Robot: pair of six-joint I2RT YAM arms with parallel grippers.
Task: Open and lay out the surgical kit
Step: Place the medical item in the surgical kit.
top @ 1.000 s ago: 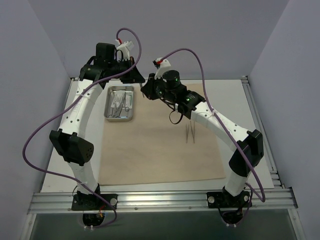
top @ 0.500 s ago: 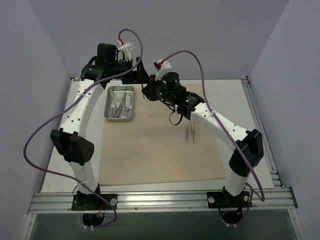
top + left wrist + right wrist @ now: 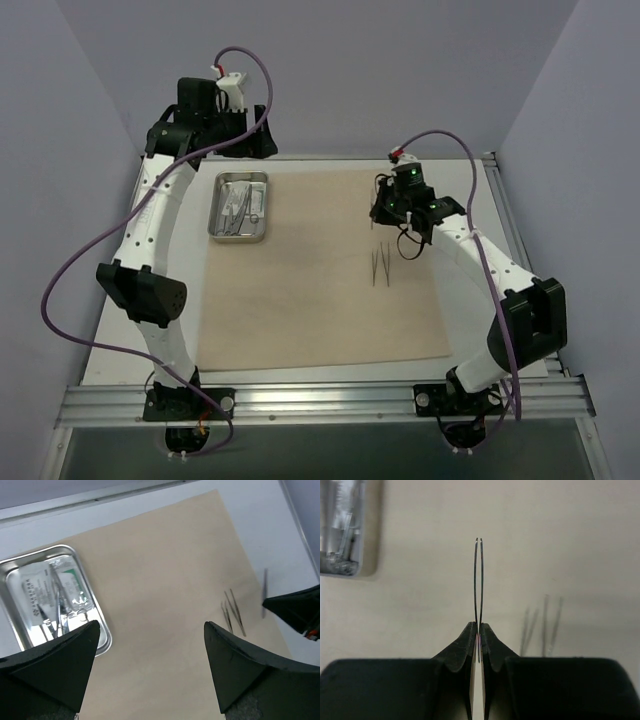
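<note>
My left end effector (image 3: 150,627) hangs released, jaws wide. The right end effector (image 3: 478,627) is clenched on thin tweezers (image 3: 478,580). The beige cloth (image 3: 300,290) lies flat on the counter, with the steel tray (image 3: 238,237) toward the far-left corner and the loose tweezers (image 3: 380,267) nearer the right edge.

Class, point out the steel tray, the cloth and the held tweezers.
steel tray (image 3: 238,237), top view, near rim.
cloth (image 3: 310,300), top view, bare middle.
held tweezers (image 3: 478,582), right wrist view, mid-length.

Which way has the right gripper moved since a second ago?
Yes: the right gripper moved right, away from the steel tray, toward the tweezers on the cloth.
</note>
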